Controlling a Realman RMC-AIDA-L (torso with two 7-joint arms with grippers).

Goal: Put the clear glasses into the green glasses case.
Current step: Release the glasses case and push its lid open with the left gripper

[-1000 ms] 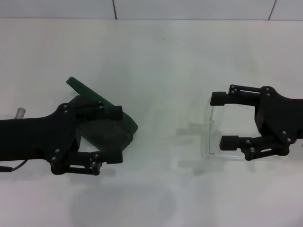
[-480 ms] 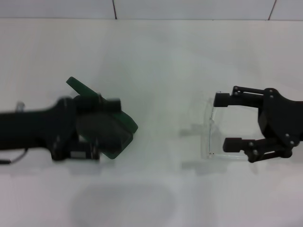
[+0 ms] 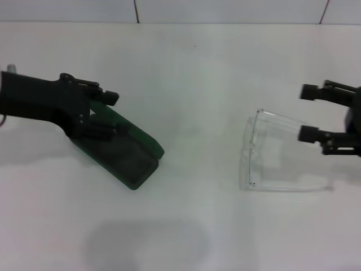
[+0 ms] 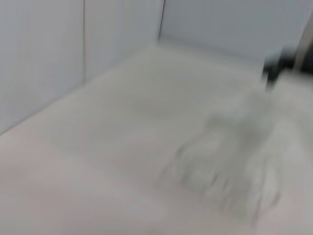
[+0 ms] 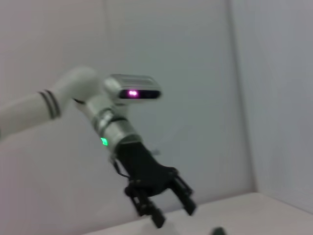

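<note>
On the left of the head view, the green glasses case [image 3: 127, 157] lies on the white worktop [image 3: 192, 79], running diagonally from the middle left down toward the centre, its rounded end nearest the middle of the frame. The left gripper [image 3: 108, 113] sits over the case's upper-left end, its black body reaching in from the left edge; one finger juts out above the case and a shorter one shows against the dark green surface — the jaws are open above the case, not holding it. The clear glasses [image 3: 271, 155] rest on the worktop at the centre right, well apart from the case, the wraparound lens facing the case and the thin arms trailing off to the right. The right gripper [image 3: 309, 113] is at the right edge, above and beside the far ends of those arms, its jaws released with two black fingers held parallel and nothing between them. In the right wrist view the left gripper [image 5: 168, 208] shows far off, hanging from its white arm before a pale wall, fingers pointing down.
</note>
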